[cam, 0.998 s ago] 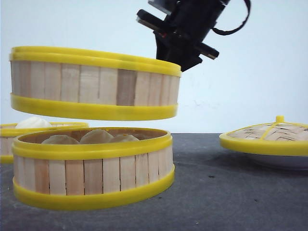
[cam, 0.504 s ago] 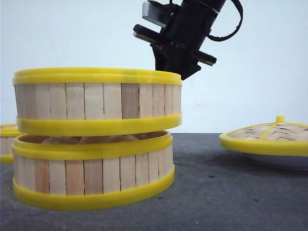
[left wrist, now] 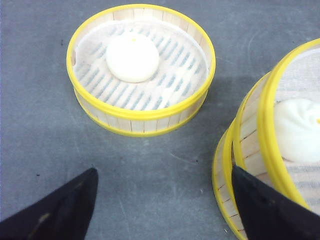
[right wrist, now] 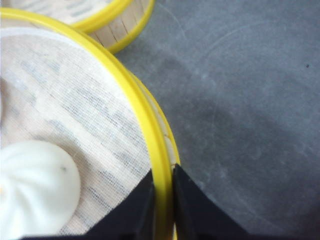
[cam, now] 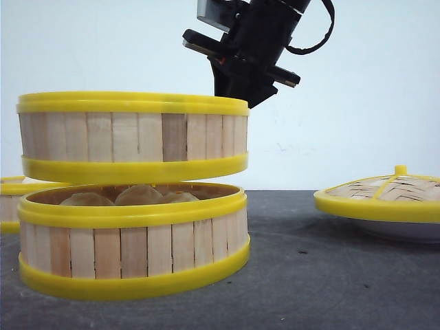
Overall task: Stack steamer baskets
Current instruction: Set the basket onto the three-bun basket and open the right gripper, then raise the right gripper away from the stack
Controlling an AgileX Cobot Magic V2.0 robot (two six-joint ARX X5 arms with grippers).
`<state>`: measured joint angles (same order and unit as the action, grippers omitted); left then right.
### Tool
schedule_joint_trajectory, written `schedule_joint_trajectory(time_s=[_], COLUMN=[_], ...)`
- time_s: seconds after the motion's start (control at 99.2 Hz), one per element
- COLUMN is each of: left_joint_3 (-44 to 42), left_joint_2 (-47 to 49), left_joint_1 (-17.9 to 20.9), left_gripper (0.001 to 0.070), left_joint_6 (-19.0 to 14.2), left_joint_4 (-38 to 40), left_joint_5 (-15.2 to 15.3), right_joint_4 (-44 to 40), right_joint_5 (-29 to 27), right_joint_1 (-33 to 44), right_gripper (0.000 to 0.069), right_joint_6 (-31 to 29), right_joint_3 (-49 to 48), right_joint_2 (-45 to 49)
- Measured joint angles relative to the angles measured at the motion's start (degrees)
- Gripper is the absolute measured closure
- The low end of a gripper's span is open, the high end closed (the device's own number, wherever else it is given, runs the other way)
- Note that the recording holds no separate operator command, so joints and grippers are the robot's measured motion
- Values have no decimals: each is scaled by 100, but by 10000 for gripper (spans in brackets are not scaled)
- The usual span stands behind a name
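Lifted a little since a moment ago, the round slatted wooden steamer basket with yellow rims (cam: 134,140) hangs just above the matching basket holding dumplings (cam: 134,239) on the dark table (cam: 330,275). The right gripper (right wrist: 162,200) pinches its rim. The left gripper (left wrist: 160,210) is wide open, holding nothing, near a third basket (left wrist: 141,67).

Steamer baskets (cam: 134,137) have pale wooden slats, one slat darker brown, and bright yellow rims. White cloth lines them, holding white buns (left wrist: 132,56). The desk (cam: 330,275) is dark grey. A woven tan lid (cam: 385,191) has a yellow rim. The right end effector (right wrist: 162,212) is black.
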<state>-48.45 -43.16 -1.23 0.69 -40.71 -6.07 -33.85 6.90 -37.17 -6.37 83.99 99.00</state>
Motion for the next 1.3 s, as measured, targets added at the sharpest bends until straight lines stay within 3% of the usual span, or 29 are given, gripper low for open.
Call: schedule_joint_trajectory(time_s=[1.17,1.301], left_joint_3=[0,0], left_joint_2=[0,0], left_joint_1=[0,0], left_gripper=[191,191], left_joint_6=[0,0], left_joint_4=[2,0], left_joint_5=[-2,0], right_joint_4=[-63,0], right_joint_5=[13,85], right_joint_1=[-15,-11], right_gripper=[664,596], right_joint_6=[13,9], right_joint_3=[15,17], right_joint_2=[431,437])
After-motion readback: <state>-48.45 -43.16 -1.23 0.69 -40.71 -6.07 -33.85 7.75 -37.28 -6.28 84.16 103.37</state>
